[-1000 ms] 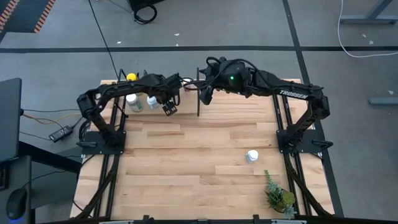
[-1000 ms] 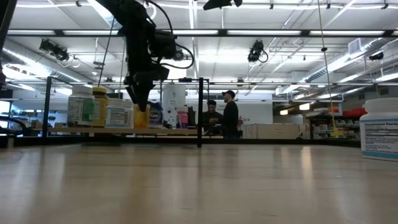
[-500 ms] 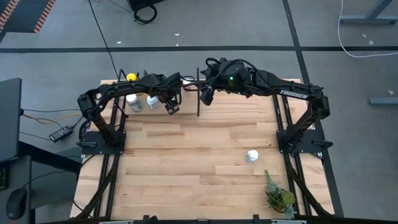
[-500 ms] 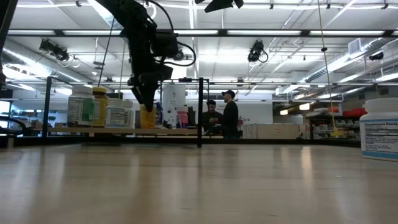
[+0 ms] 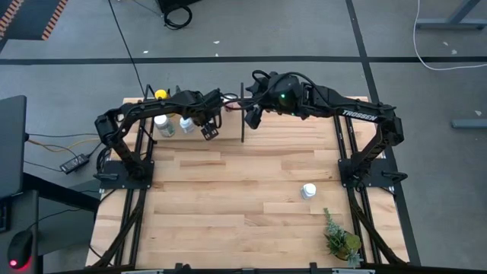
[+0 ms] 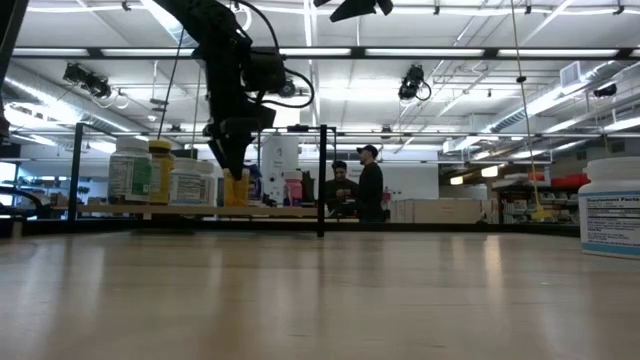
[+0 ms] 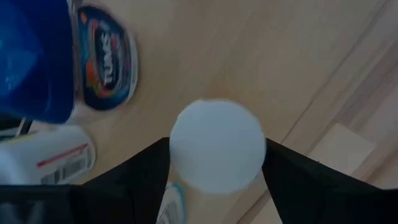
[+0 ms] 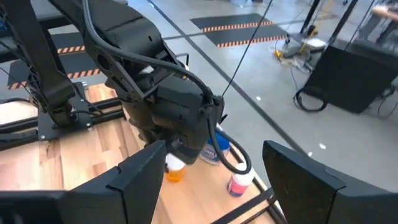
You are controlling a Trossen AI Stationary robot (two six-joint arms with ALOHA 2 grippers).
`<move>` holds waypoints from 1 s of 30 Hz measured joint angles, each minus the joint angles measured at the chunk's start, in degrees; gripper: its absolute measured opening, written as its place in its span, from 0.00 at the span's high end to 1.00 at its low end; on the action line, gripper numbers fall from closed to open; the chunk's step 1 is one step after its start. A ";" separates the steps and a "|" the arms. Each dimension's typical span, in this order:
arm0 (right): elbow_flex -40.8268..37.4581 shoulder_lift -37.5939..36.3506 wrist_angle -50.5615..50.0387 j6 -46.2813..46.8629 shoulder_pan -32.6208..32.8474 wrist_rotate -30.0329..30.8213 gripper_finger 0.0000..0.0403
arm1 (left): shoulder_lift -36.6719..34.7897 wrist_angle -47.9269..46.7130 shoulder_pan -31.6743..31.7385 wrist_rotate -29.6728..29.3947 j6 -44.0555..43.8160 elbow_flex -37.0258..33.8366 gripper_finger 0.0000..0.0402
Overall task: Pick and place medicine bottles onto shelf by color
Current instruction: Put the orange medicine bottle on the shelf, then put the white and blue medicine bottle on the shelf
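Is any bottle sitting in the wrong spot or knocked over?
One white bottle stands alone out on the table, far from the shelf where the others are lined up. It is upright, not tipped. Nothing looks spilled or broken.

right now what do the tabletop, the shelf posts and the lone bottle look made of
Tabletop: light wood planks with visible seams, slight sheen in the low view. Shelf posts: thin black rods, probably painted metal. Lone bottle: white with printed label, likely plastic.

table (image 5: 228, 190): white bottle (image 5: 307, 190), plant (image 5: 338, 240) | shelf (image 6: 200, 210): bottles
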 joint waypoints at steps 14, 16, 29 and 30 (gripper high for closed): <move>-0.02 -0.01 -15.12 14.11 0.04 -0.31 0.31 | -0.85 -6.23 -0.57 0.26 0.00 4.35 0.28; -0.07 -0.35 -19.73 17.24 0.04 -0.90 0.31 | -0.85 -7.41 -0.74 0.26 -0.04 7.16 0.28; -8.26 -0.50 -44.96 41.35 4.88 -9.90 0.32 | -3.97 -12.91 -8.00 0.67 -3.78 22.04 0.28; -9.85 -0.50 -45.09 43.65 5.87 -11.22 0.32 | -4.86 -12.80 -8.83 0.70 -4.56 21.95 0.28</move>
